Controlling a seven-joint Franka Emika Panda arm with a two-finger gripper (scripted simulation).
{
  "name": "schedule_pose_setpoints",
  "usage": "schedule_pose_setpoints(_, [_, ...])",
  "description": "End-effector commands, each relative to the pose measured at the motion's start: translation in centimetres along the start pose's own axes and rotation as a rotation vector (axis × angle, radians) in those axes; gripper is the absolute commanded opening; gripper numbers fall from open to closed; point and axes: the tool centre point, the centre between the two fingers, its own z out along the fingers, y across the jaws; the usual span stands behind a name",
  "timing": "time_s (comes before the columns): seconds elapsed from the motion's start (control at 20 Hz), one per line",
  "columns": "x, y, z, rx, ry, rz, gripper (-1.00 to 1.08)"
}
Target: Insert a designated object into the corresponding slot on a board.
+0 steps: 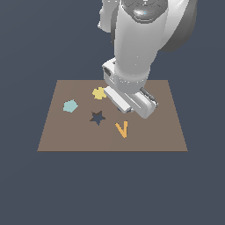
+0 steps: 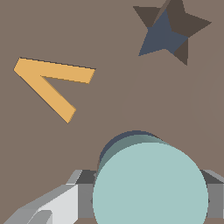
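While pinched between the jaws, flat pale teal disc [image 2: 151, 186], round, smooth, partly over dark round slot [image 2: 114, 145].

I am seeing the pale teal disc [image 2: 151, 183] sitting between the claw [image 2: 144, 197] fingers, covering most of the round slot [image 2: 114, 142]. The orange V piece [image 2: 50, 85] and star cutout [image 2: 168, 30] are lying apart from it; bare board [image 2: 109, 105] is separating them. Nothing is standing tall.
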Motion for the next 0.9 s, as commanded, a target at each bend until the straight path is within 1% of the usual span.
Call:
schedule_pose_setpoints(0.0, [0.00,0.00,0.00,0.000,0.000,0.000,-1.00])
schedule_pose_setpoints(0.35, [0.03,-0.08,0.98,0.001,0.000,0.004,-1.00])
schedule_pose_setpoints(0.4, [0.03,-0.08,0.98,0.001,0.000,0.004,1.00])
schedule_pose_setpoints(0.85, [0.03,-0.08,0.98,0.001,0.000,0.004,1.00])
